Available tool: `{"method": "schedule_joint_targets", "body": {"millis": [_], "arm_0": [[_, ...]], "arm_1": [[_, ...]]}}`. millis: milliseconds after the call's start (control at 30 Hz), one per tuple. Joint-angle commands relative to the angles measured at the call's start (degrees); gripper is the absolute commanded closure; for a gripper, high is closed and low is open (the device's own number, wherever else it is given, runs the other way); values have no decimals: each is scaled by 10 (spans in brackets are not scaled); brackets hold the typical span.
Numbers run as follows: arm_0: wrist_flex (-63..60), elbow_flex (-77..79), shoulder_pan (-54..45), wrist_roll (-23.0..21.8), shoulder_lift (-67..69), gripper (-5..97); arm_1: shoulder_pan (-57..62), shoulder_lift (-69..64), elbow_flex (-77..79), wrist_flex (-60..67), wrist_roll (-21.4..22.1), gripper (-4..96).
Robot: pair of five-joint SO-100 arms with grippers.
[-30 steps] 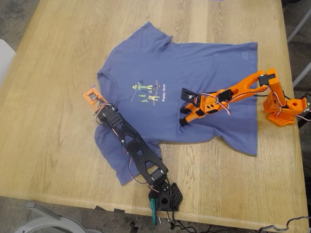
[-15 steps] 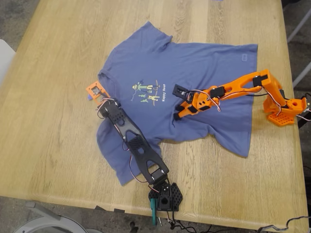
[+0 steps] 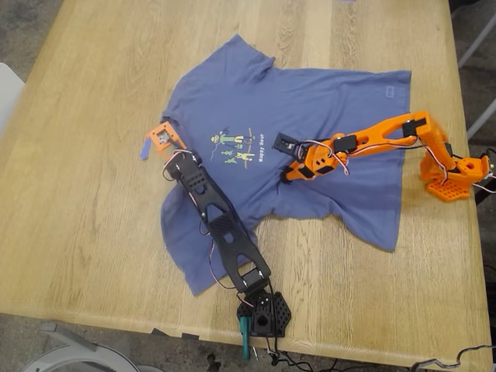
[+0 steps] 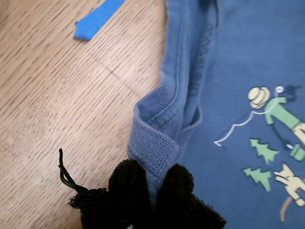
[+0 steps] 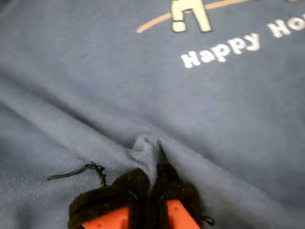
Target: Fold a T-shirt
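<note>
My first gripper [image 4: 151, 183] clamps the T-shirt [image 3: 310, 116] collar, now dragged inward | my second gripper [image 5: 151, 179] pinches a mid-chest fold, shifted toward the print | shirt lies spread on the bench [image 3: 77, 194], blue strip [image 4: 97, 19] beside.

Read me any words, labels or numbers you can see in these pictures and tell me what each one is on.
"Happy Ho": pale lettering on the T-shirt chest, beside the cartoon print; the second wrist view cuts the second word off at the picture's edge.
Small outlined patch near the T-shirt's hem in the exterior view: too small to read.
Faint lettering inside the T-shirt's neck in the first wrist view: too faint to read.
</note>
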Motion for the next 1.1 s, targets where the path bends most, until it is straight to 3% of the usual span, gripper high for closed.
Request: {"method": "schedule_joint_targets", "body": {"millis": [0, 300, 1067], "arm_0": [[6, -27, 20, -7, 143, 918], [25, -27, 92, -6, 200, 918], [17, -26, 415, -7, 265, 918]], "arm_1": [[34, 52, 31, -15, -1, 912], [77, 143, 67, -69, -4, 912], [166, 151, -11, -173, -4, 912]]}}
